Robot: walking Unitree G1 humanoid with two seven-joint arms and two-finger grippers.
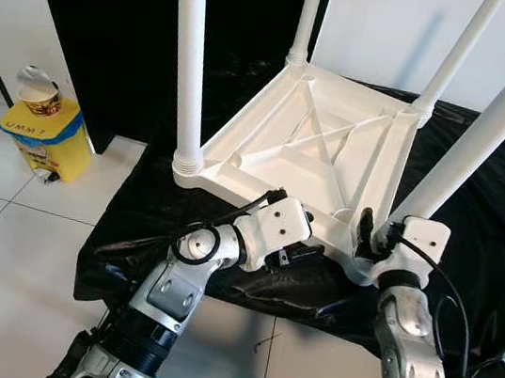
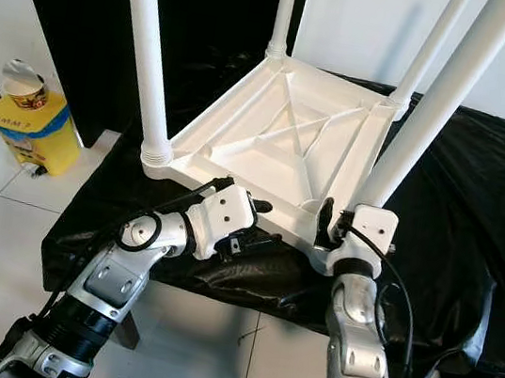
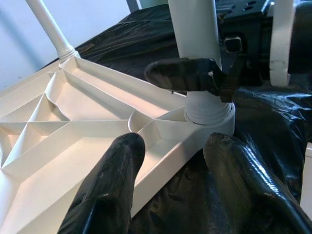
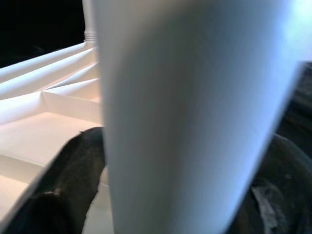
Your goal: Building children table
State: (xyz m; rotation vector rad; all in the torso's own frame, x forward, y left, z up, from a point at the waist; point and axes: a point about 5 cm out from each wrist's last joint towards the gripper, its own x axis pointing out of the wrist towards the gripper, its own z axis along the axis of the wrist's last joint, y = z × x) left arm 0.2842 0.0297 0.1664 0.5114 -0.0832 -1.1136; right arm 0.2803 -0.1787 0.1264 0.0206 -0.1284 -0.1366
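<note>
one table leg sits between right gripper fingers (upright).

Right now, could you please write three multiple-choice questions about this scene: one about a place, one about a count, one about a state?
1. Where is the yellow bin?
A. on the floor, left of the table
B. on the black sheet
C. under the tabletop

2. How many white legs does the upturned table have fitted?
A. two
B. three
C. four

3. The right gripper is:
A. hanging idle
B. around the near right leg
C. holding a cup

Answers: 1 A, it stands on tiles; 2 C, one leg per corner; 3 B, its fingers flank that leg.
</note>
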